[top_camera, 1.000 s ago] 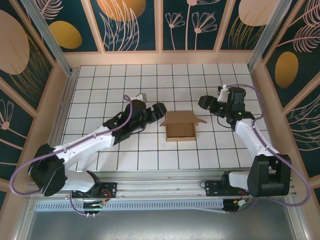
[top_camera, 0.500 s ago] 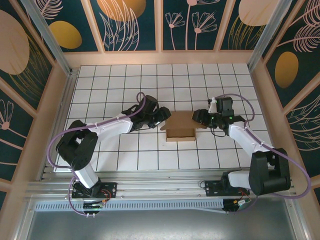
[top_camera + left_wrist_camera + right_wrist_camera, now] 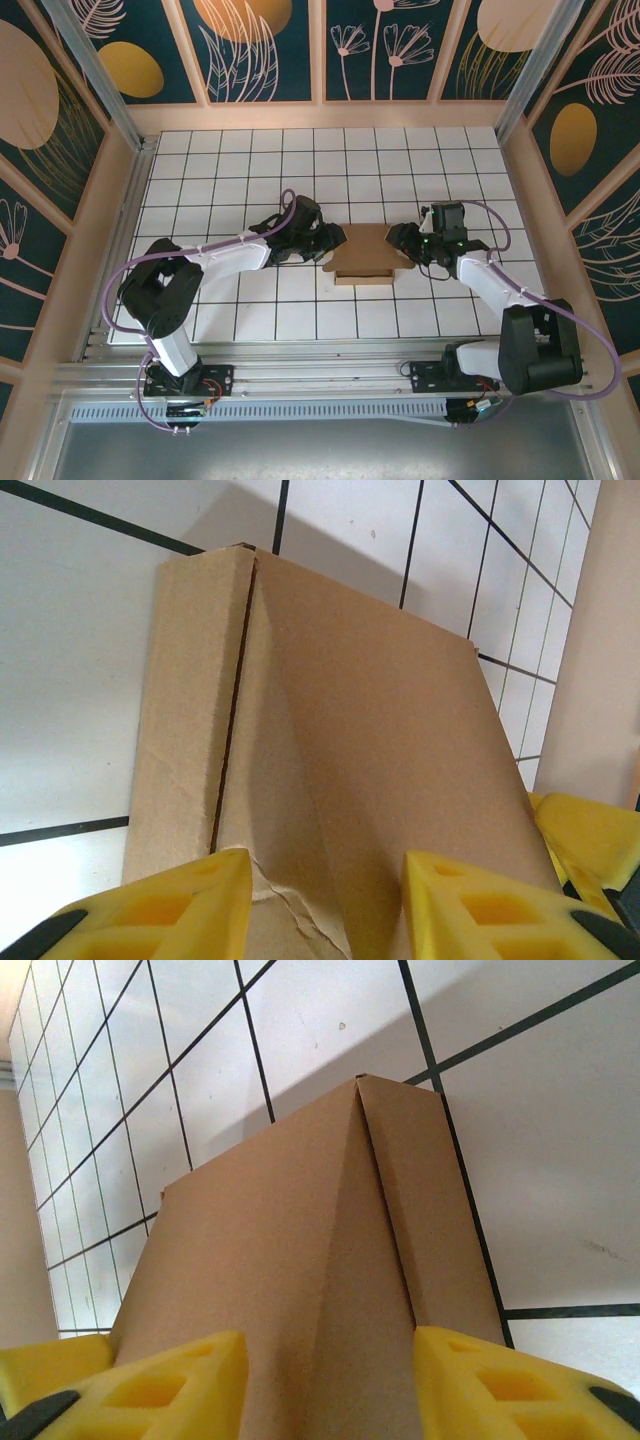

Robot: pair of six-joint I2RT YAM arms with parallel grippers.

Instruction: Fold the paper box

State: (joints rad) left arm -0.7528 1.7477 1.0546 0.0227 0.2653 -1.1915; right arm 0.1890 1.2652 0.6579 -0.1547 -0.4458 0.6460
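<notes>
The paper box (image 3: 365,256) is plain brown cardboard in the middle of the tiled table, with its top panel only partway down over it. My left gripper (image 3: 333,240) is at the box's left end and my right gripper (image 3: 398,238) is at its right end. In the left wrist view the yellow fingers (image 3: 190,900) of the left gripper (image 3: 322,865) stand apart over a creased, slightly torn corner of the box (image 3: 380,710). The right gripper (image 3: 328,1340) also has its fingers (image 3: 480,1380) apart, straddling a folded ridge of the box (image 3: 260,1240).
The white gridded table (image 3: 250,170) is walled by tan rails (image 3: 320,118) at the back and sides. Both arm bases (image 3: 180,375) sit on the metal rail at the near edge. Open tiles lie behind and in front of the box.
Both grippers have come in from the sides onto the box's ends. The box was open with its flaps spread and now has its top partway down. The left jaws have narrowed.
</notes>
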